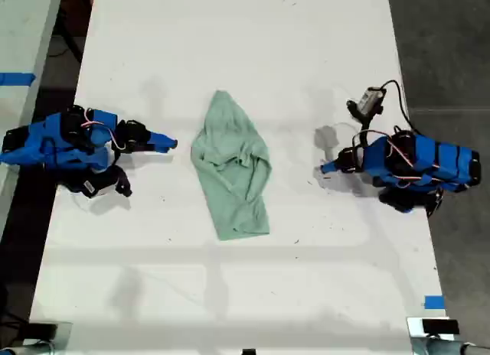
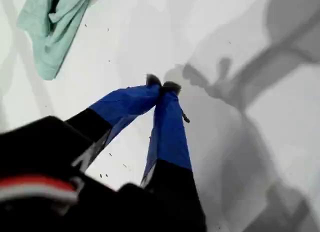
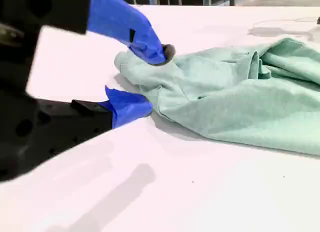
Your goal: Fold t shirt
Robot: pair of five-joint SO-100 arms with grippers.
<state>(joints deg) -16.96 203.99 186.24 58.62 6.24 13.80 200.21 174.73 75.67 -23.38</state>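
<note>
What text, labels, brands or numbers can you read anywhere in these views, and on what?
None can be read.
The t shirt is plain, with no print showing.
The blue tape on the table bears no writing.
My first pincer and my second pincer show no markings.

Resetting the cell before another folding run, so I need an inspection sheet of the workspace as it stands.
Surface: white table, a few dark specks.
Job's things: t shirt crumpled mid-table, not folded.
Clutter: blue tape near the exterior view's lower right.
Grippers: my first gripper shut, empty, apart from the shirt; my second gripper open at the shirt's edge.
Cables: black cable looping above the arm at the exterior view's right.
Surroundings: grey floor.
</note>
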